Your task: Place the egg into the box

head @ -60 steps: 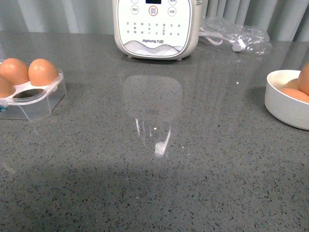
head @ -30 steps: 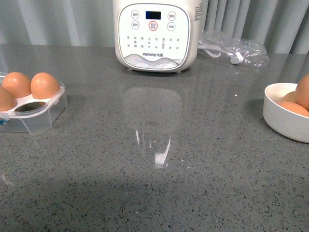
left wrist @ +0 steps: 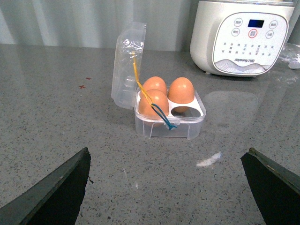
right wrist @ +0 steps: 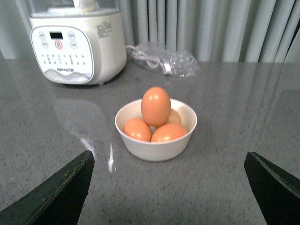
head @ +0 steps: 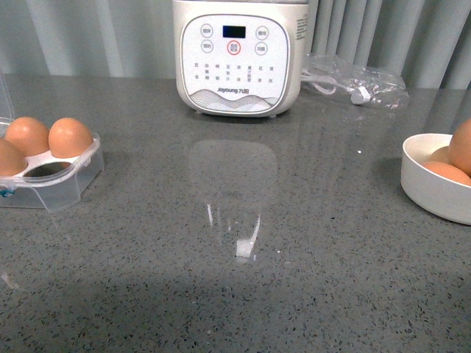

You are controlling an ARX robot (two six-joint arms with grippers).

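The clear plastic egg box [left wrist: 169, 122] stands on the grey counter with its lid up; it holds three brown eggs [left wrist: 181, 90] and one cup is free. It also shows at the far left of the front view [head: 51, 180]. Several brown eggs lie in a white bowl [right wrist: 154, 146], one egg [right wrist: 155, 106] on top; the bowl is at the right edge of the front view [head: 430, 187]. My left gripper [left wrist: 171, 187] is open, empty, short of the box. My right gripper [right wrist: 171, 187] is open, empty, short of the bowl. Neither arm shows in the front view.
A white Joyoung cooker [head: 237, 59] stands at the back middle. A clear plastic bag with a cable [head: 357, 79] lies to its right. Pale curtains hang behind the counter.
The front view has tilted upward: cooker, box and bowl all sit lower in the picture than a second ago. Nothing on the counter has moved.
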